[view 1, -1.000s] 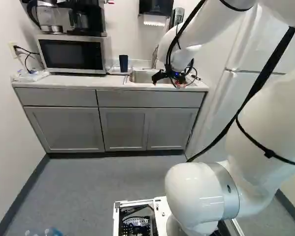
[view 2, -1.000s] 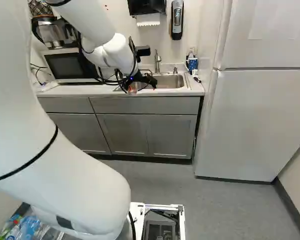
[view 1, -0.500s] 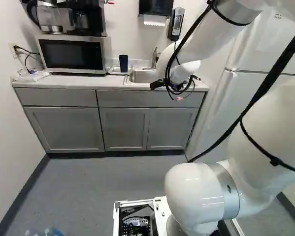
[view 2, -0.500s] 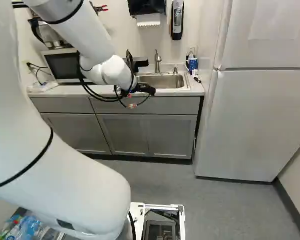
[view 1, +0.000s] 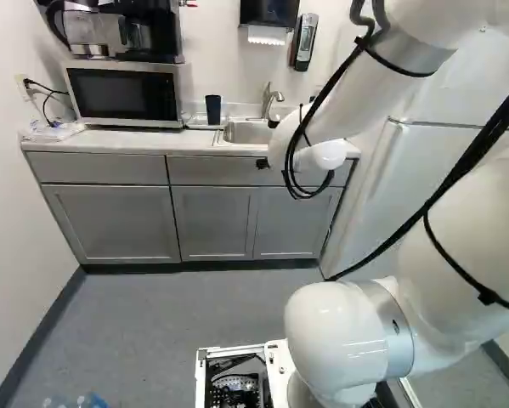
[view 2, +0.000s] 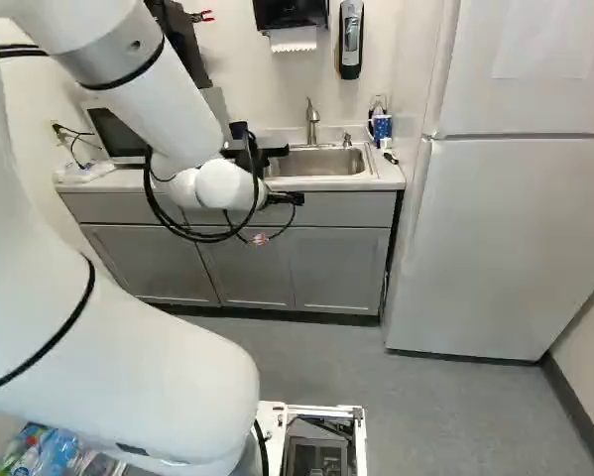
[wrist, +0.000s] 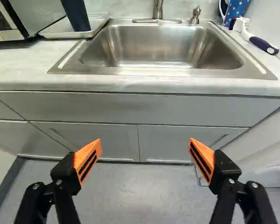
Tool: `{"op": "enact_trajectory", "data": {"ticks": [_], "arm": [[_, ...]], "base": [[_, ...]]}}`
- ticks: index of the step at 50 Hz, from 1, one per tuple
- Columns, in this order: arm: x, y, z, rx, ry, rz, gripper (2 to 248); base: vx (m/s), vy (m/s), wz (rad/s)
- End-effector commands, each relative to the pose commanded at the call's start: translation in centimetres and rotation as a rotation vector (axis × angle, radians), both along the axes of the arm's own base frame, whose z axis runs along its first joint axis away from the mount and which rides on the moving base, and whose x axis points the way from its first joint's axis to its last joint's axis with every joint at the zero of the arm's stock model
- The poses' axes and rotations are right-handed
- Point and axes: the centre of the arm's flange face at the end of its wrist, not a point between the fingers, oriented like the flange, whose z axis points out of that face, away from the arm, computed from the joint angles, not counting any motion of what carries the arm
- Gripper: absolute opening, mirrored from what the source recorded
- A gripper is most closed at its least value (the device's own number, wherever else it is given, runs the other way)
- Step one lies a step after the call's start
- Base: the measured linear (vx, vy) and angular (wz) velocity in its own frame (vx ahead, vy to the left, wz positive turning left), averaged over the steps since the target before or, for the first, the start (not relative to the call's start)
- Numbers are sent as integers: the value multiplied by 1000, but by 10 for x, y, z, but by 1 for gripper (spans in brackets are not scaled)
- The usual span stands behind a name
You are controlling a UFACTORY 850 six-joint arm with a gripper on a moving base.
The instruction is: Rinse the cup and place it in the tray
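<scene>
"Dark blue, that's the cup (view 1: 213, 110) I've got in the left base view, upright in the tray (wrist: 60, 35). Do you see it in the right base view?"

"Only its top, my white arm (view 2: 148, 109) covers the rest there. That view does give me the spotted holder (view 2: 381, 126) and the brush (wrist: 260, 44), right of the sink (wrist: 161, 71); the left base view hides both. My wrist view catches them and the cup."

"And the end effector (view 2: 289, 198)?"

"Spread wide, orange pads (wrist: 95, 148) facing each other across a broad gap. I have it on the near side of the tabletop (view 1: 110, 141). The cup is well apart from it, far and to the left, between the microwave (view 1: 122, 93) and the sink."
</scene>
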Motion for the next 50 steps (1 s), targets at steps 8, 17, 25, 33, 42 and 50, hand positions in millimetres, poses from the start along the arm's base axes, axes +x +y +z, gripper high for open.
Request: {"op": "enact_trajectory", "data": {"ticks": [8, 17, 25, 33, 42, 50], "arm": [[-15, 2, -14, 2, -34, 2, 247], [-31, 4, -28, 5, -68, 5, 247], [-44, 5, -38, 6, -95, 6, 247], [-55, 6, -47, 8, -120, 7, 247], [-67, 7, -56, 9, -143, 9, 247], [-76, 8, -62, 10, -160, 9, 247]], "base": [[0, 0, 0], [0, 0, 0], [0, 0, 0], [0, 0, 0], [0, 0, 0], [0, 0, 0]]}}
